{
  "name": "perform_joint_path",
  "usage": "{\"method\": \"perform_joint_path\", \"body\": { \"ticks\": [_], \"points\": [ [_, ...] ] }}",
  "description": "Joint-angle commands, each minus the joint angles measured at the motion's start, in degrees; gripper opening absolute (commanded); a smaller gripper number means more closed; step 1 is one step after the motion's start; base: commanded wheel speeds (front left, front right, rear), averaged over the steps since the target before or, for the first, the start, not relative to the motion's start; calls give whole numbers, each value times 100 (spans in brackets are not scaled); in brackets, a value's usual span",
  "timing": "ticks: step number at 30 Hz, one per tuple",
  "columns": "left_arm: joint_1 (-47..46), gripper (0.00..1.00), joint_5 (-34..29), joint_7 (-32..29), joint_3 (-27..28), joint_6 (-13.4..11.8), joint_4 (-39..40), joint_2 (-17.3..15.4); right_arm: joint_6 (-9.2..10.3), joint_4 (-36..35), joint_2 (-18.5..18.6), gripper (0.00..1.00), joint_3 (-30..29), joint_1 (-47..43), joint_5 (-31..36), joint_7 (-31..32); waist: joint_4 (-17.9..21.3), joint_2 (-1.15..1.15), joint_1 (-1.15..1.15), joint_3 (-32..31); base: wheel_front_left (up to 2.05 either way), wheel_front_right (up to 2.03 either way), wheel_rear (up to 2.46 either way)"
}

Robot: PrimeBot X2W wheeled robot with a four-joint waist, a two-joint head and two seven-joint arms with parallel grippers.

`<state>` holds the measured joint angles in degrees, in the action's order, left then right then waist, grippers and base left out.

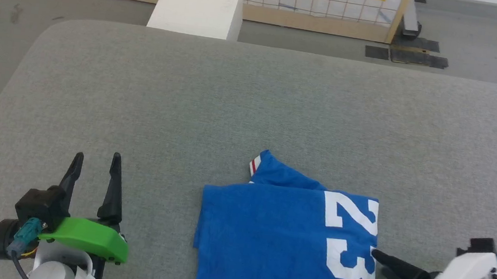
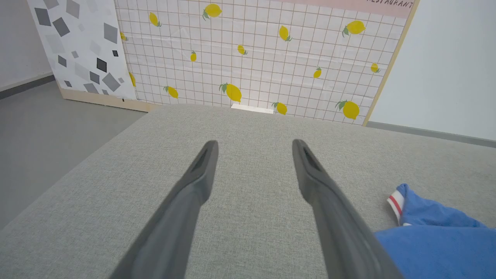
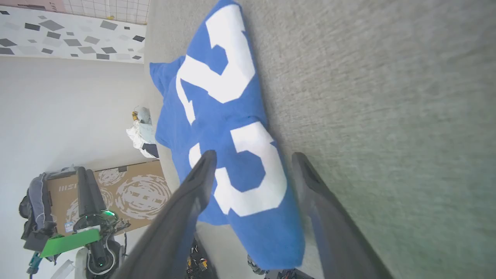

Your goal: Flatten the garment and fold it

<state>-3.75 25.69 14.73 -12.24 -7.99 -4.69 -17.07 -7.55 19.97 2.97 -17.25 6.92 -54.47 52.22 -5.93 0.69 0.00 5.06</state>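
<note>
Folded blue "23" jersey (image 1: 275, 236) lies flat on the near-right of the grey fabric counter (image 1: 234, 100). Left hand (image 1: 96, 159) wide, empty, well left of it. Right hand (image 1: 377, 262) wide, tips at the jersey's right edge by the "3".

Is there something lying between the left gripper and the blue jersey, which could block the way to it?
Nothing visible does. Between the open left gripper and the folded royal-blue jersey with the white 23 print there is just bare grey fabric surface.
</note>
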Motion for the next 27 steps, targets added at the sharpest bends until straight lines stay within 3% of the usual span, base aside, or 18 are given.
{"method": "perform_joint_path", "body": {
  "ticks": [1, 8, 11, 21, 27],
  "points": [
    [-93, 100, -100, 27, 3, 53, -27, 45, 6, 165, -5, 100, 141, 119, -242, -74, -94, -69, 0, 35, 0, 0, 0],
    [-192, 100, -169, 27, 31, 146, -110, 125, 6, 765, -8, 97, 845, 443, -684, -382, -216, -69, 0, 112, 0, 0, 0],
    [-220, 100, -196, 27, 49, 180, -138, 158, 6, 844, -8, 0, 1088, 574, -671, -579, -230, -69, 0, 137, 0, 0, 0],
    [-167, 100, -290, 27, 109, 260, -227, 223, 6, 598, 577, 0, 2253, 746, -59, -1528, -130, -69, 0, -65, 0, 0, 0],
    [-95, 100, -334, 27, 90, 286, -236, 230, 6, 383, 1262, 0, 3257, 1013, 1111, -2163, 82, -69, 0, -233, 0, 0, 0]
  ]
}}
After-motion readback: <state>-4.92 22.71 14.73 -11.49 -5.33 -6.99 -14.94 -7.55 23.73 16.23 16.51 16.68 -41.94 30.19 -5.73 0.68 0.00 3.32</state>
